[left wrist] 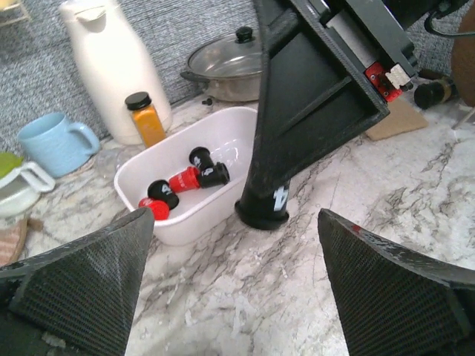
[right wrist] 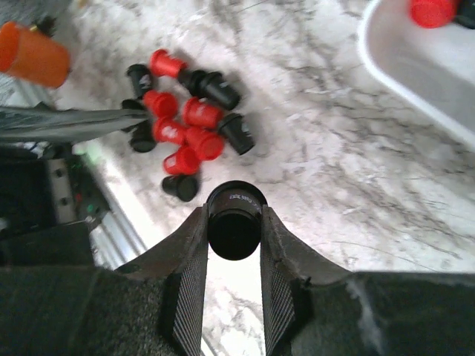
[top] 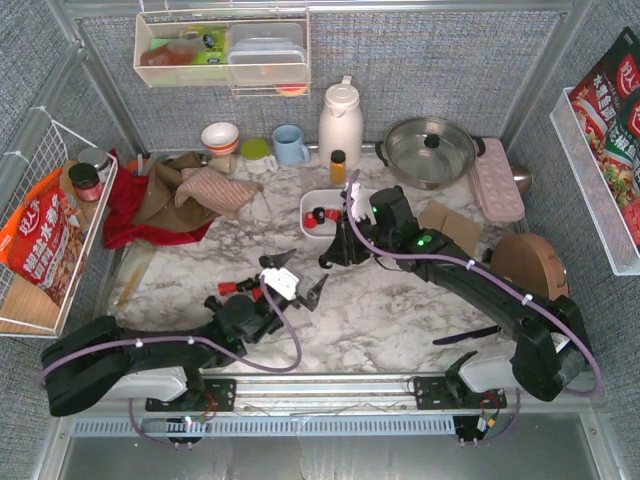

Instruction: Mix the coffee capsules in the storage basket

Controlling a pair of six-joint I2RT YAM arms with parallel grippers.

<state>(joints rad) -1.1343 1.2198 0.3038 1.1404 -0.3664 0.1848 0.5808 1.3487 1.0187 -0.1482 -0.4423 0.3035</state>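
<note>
We record the left arm (top: 100,360) and right arm (top: 490,285) as matte black links on pale grey base housings (top: 150,385). A purple cable (top: 180,340) runs along each arm, secured by white ties (top: 470,264). A green light (top: 425,240) shows on the right arm.

The left gripper (top: 298,274) has fingers (left wrist: 82,282) with a woven carbon texture. The right gripper (right wrist: 232,222) has fingers (right wrist: 185,274) with ribbed inner faces. One of them bears a white mark (left wrist: 280,199), and a red connector (left wrist: 376,78) sits above it.

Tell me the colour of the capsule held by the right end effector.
Black. The capsule shows best in the right wrist view.
</note>
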